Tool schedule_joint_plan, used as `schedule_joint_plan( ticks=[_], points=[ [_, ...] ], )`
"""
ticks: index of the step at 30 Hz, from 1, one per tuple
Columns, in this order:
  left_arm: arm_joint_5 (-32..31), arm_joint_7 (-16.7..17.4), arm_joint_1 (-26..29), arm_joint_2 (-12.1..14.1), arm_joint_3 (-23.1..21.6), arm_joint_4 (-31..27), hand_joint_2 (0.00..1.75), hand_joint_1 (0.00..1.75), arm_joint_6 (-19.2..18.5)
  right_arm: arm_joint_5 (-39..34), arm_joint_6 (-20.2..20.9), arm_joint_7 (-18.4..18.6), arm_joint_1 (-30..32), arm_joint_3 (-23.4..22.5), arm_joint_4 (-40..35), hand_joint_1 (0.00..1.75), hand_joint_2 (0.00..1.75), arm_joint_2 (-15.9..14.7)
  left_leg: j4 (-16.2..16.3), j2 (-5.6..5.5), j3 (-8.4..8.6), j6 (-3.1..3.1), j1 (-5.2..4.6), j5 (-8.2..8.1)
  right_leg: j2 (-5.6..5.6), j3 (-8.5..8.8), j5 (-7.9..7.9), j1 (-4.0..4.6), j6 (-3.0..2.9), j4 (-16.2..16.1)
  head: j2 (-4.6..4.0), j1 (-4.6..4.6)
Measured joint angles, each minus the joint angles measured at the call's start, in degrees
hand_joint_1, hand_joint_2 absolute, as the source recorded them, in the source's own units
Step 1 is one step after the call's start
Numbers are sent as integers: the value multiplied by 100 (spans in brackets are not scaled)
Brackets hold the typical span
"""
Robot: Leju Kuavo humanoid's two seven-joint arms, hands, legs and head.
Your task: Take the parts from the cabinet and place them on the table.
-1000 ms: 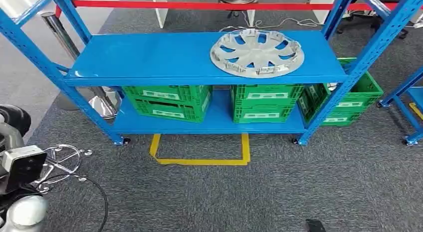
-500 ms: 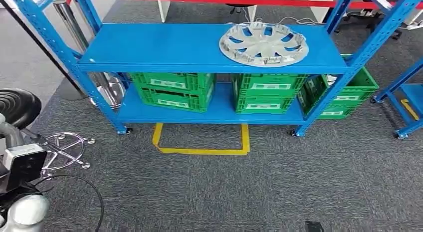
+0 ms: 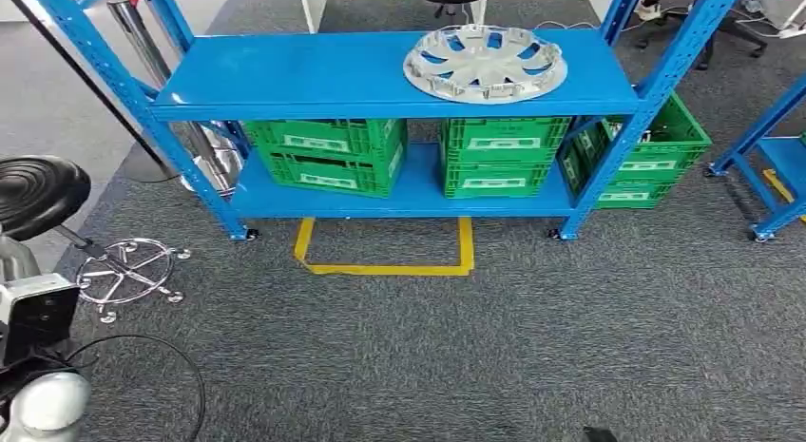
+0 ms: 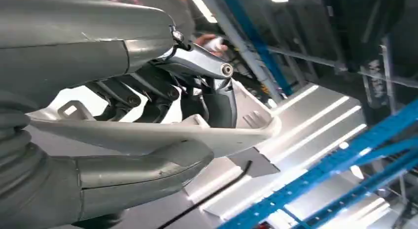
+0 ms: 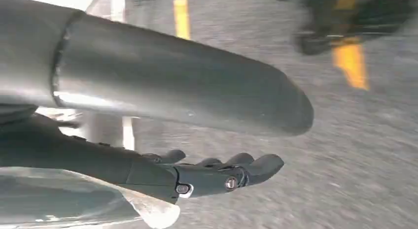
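Observation:
A silver hubcap [image 3: 485, 62] lies on the top shelf of the blue cabinet [image 3: 314, 76], right of its middle, in the head view. In the left wrist view my left hand [image 4: 162, 115] grips a pale grey part [image 4: 148, 135], with the thick thumb [image 4: 143, 175] on one side and dark fingers [image 4: 217, 101] on the other. My left forearm [image 3: 36, 314] shows at the lower left of the head view. My right hand [image 5: 162, 91] hangs over the carpet, its fingers [image 5: 217, 177] stretched out apart from the thumb. A pale shape [image 5: 148, 212] behind them is unclear.
Green crates [image 3: 328, 152] [image 3: 496, 155] fill the cabinet's lower shelf, and another [image 3: 646, 152] stands at its right end. Yellow tape [image 3: 385, 268] marks the carpet in front. A black stool [image 3: 38, 190] stands left, with a cable [image 3: 181, 366] on the floor. A second blue rack [image 3: 775, 166] stands far right.
The camera has moved: the cabinet has slid up in the picture, and more carpet and the stool have come into view. The hubcap on the shelf has stayed put.

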Motion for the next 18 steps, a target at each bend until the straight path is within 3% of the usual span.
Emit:
schedule_joint_plan(
  ticks=[1,2,3,4,6,7,8,9,10,11,12,13,14,15,16,17,18],
  points=[
    [11,28,-64,4,-13,11,175,175,0,44,98,92,2,17,9,0,0,0,-446,-1,311,20,0,144,2,-80,32,-2,21,41,0,2],
    [15,41,-119,4,-24,17,175,175,0,76,192,152,8,28,11,0,0,0,-944,-13,652,48,0,148,7,-132,55,-3,48,79,0,0],
    [28,50,-172,4,-44,26,175,175,0,87,262,183,14,39,13,0,0,0,-1368,-35,907,75,-20,-10,10,-200,83,36,76,129,0,0],
    [37,55,-199,7,-52,35,175,175,0,94,321,205,25,48,24,0,0,0,-1511,-38,953,98,-26,-84,12,-231,145,21,118,130,0,13],
    [39,57,-218,11,-61,61,175,175,-2,102,365,218,44,57,48,0,0,0,-1498,-36,886,133,-56,-46,19,-277,248,-3,207,103,0,9],
    [44,59,-233,11,-68,76,175,175,-2,102,375,233,63,59,63,0,0,-6,-1554,-21,836,187,-36,16,32,-303,291,23,259,100,0,9],
    [52,61,-253,9,-83,83,175,175,-2,102,376,238,67,59,70,0,0,-31,-1570,21,804,232,-5,81,49,-373,115,0,272,158,0,15],
    [55,61,-259,11,-98,92,175,175,-2,105,382,255,70,61,72,0,0,-31,-1571,19,729,282,-4,128,53,-493,-201,-1,293,381,0,48],
    [63,61,-262,11,-107,103,175,175,-4,113,395,288,70,66,78,0,0,-31,-1564,20,653,305,-11,188,53,-590,-563,-14,306,807,0,61],
    [74,65,-263,11,-120,114,175,175,-2,126,408,301,72,72,85,0,0,-31,-1550,24,578,316,-24,240,53,-691,-826,-15,319,1239,0,57],
    [96,65,-269,11,-142,129,175,175,-4,137,445,323,71,87,87,0,0,-35,-1529,32,495,321,-35,298,53,-767,-973,-13,330,1644,0,61],
    [107,65,-274,11,-151,142,175,175,-4,144,459,332,70,98,90,0,0,-39,-1507,34,413,320,-44,347,54,-767,-928,-12,334,1865,0,61],
    [109,65,-277,11,-153,157,175,175,-4,146,465,336,70,105,92,0,0,-48,-1482,36,331,317,-53,391,54,-670,-737,-12,328,1862,0,59],
    [109,65,-284,11,-153,171,175,175,-4,151,474,338,69,111,92,0,0,-50,-1457,36,246,312,-62,437,54,-469,-477,-11,310,1662,0,61],
    [114,65,-294,11,-155,181,175,175,-4,159,480,345,63,120,92,0,0,-57,-1432,33,160,303,-73,494,55,-155,-259,-6,272,1247,0,59],
    [118,65,-302,11,-162,186,175,175,-4,162,498,345,54,127,92,0,0,-59,-1412,29,102,290,-79,542,61,223,-231,2,227,720,0,61],
    [125,65,-307,11,-168,186,175,175,-4,166,513,349,34,138,90,0,0,-72,-1403,26,66,259,-104,576,60,536,-464,36,194,210,0,59]
  ],
)
